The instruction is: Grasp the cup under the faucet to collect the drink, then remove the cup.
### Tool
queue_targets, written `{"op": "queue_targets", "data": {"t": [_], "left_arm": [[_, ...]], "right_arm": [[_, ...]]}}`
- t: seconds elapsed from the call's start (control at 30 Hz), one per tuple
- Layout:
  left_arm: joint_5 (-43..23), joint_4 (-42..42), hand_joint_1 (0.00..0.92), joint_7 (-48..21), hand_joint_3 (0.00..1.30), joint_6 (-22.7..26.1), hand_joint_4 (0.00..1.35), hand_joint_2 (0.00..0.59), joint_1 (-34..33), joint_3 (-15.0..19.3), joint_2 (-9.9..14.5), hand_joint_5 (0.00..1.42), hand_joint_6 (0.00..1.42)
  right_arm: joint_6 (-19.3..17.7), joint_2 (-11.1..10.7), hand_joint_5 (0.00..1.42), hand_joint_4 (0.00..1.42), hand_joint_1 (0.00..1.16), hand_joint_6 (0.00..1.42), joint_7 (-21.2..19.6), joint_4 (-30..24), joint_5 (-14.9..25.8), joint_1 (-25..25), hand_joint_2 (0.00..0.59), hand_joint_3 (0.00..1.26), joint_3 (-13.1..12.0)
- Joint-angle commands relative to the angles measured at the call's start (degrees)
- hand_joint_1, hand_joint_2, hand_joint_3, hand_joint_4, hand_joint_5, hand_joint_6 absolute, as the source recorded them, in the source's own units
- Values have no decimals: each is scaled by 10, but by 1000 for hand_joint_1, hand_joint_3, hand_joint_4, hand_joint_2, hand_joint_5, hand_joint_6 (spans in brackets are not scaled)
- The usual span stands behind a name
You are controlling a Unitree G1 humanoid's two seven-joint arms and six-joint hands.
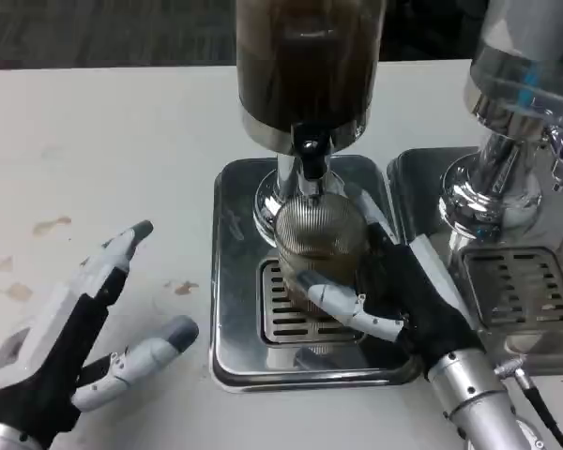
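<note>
Head view, looking down on a white table (122,122). At centre of frame: ribbed glass cup (319,246), standing on the slotted drip grate (286,314) of a steel tray (235,281), directly below the black faucet (307,155) of a tall dispenser (308,66) with dark drink. Brown liquid visible in the lower part of the cup, level hard to read through the ribs.

Right hand (394,295), from the lower right, open around the cup; one white finger across its front, dark palm pressed on its right side. Not yet gripping the cup, then. Left hand (80,333), at lower left of frame, spread and holding nothing, hovering or resting near the table, thumb tip close to the tray's left edge. Second dispenser (521,84), clear-bodied, with own tray, at right edge. Some brown spots (52,225) on the table at left.

Probably still before removing the cup. Risks from here, as a judgement only:
- Lifting too straight up: rim just below the faucet, so possible knock against it and splash.
- Tilting during withdrawal toward bottom of frame: spilling over the tray edge.
- Ribbed glass perhaps wet: possible slip if the grip loosens.
- Faucet maybe not fully closed; cannot tell if flow continues. Pulling away early, then dripping on grate.
- Right forearm close to the second tray: possible bump when drawing back.
</note>
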Motion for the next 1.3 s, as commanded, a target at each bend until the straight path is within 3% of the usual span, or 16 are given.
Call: {"op": "queue_targets", "data": {"t": [0.03, 0.47, 1.07, 1.3], "left_arm": [[19, 8, 0, 25, 0, 24, 0, 100, 13, -23, 19, 0, 0], [5, 23, 0, 35, 0, 48, 0, 105, 13, -61, 41, 0, 0], [-9, 16, 0, 41, 0, 60, 0, 107, 22, -73, 50, 0, 0], [-17, 16, 0, 41, 0, 64, 0, 107, 25, -72, 52, 0, 0]], "right_arm": [[-16, 1, 0, 0, 655, 0, -2, -8, 4, 2, 248, 0, -1], [-12, 3, 0, 0, 697, 0, 12, 19, 4, -22, 217, 0, 6], [-28, 33, 0, 0, 764, 1, 10, 82, 22, -53, 204, 0, 0], [-33, 43, 47, 53, 833, 115, 8, 89, 28, -45, 196, 0, 3]]}}
